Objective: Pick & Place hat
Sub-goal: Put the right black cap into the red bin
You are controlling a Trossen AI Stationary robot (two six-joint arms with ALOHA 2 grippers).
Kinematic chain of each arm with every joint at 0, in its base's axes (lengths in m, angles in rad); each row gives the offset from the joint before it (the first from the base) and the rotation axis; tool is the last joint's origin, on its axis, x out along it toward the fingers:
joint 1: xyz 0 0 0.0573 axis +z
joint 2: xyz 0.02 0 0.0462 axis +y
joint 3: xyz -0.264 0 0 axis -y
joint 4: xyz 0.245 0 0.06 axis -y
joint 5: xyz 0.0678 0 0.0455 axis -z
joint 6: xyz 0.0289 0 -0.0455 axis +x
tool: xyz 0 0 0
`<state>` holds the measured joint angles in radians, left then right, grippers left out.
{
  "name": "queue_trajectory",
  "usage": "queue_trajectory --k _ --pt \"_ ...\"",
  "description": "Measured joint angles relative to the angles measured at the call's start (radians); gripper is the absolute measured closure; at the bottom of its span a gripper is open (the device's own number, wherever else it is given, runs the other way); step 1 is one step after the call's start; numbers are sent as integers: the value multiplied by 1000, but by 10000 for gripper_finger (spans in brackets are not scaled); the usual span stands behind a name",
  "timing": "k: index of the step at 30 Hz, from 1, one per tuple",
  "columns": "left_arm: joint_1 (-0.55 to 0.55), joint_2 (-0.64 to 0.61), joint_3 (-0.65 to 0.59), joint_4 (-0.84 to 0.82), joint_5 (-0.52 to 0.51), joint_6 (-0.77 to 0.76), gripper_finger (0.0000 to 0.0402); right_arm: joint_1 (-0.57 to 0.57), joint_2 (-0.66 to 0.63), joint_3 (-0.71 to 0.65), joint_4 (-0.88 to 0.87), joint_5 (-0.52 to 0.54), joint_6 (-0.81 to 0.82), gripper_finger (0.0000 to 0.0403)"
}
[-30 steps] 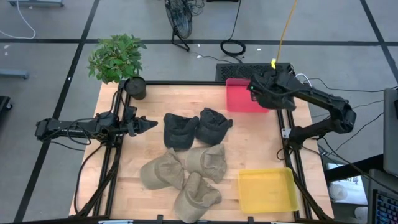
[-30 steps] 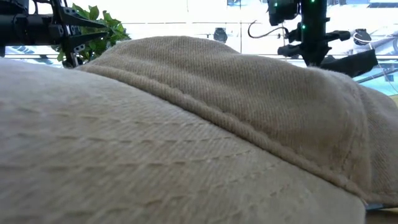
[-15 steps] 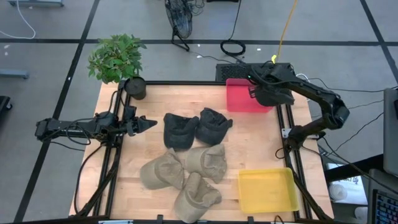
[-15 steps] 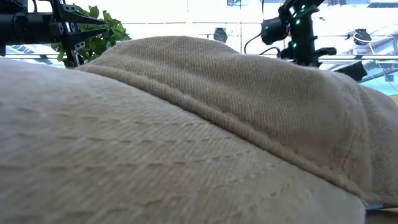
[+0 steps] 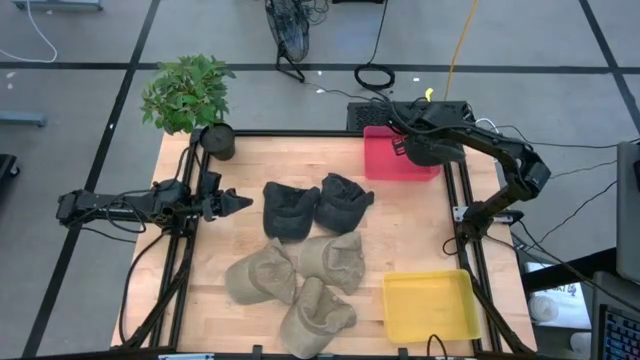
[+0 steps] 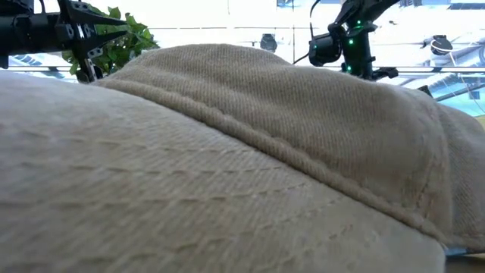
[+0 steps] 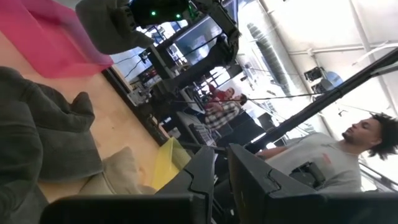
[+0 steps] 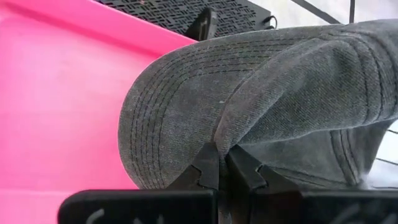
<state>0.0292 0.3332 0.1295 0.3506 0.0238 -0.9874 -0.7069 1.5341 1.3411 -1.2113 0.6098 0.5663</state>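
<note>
My right gripper [image 5: 415,150] hangs over the pink tray [image 5: 380,165] at the table's far right, shut on a dark grey hat [image 8: 267,99]. Two more dark hats [image 5: 290,210] [image 5: 343,200] lie mid-table. Three tan hats [image 5: 262,275] [image 5: 333,260] [image 5: 315,315] lie nearer the front edge; one of them [image 6: 227,152] fills the low view. My left gripper [image 5: 240,201] waits slightly open at the table's left side, pointing toward the dark hats and touching nothing. My right gripper pinches the dark grey hat between its two fingers at a fold [image 8: 225,134] where the stitched brim [image 8: 168,124] meets the crown. The hat is lifted clear above the pink tray's floor [image 8: 56,112]. How many layers are in the pinch cannot be seen.
A yellow tray [image 5: 430,305] sits at the near right corner. A potted plant [image 5: 190,95] stands at the far left corner. Black frame rails [image 5: 460,210] run along the table's sides. Bare wood [image 5: 410,225] shows between the two trays. People [image 7: 348,143] are in the room beyond.
My right gripper has carried the dark grey hat a little toward the table's left, over the pink tray, with its arm swinging round behind it. It has stayed shut on the hat. The hats on the table have not moved.
</note>
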Motion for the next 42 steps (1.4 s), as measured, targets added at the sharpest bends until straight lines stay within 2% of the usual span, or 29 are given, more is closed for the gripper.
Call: queue_trajectory --k 10,20,42 --pt "0 0 0 24 -14 10 350 -27 -1 -12 5 -40 -10 403" --pt "0 0 0 23 -14 9 350 7 0 -159 110 -64 -4 403" --pt "0 0 0 22 -15 -13 350 -21 0 -171 116 -8 -65 403"
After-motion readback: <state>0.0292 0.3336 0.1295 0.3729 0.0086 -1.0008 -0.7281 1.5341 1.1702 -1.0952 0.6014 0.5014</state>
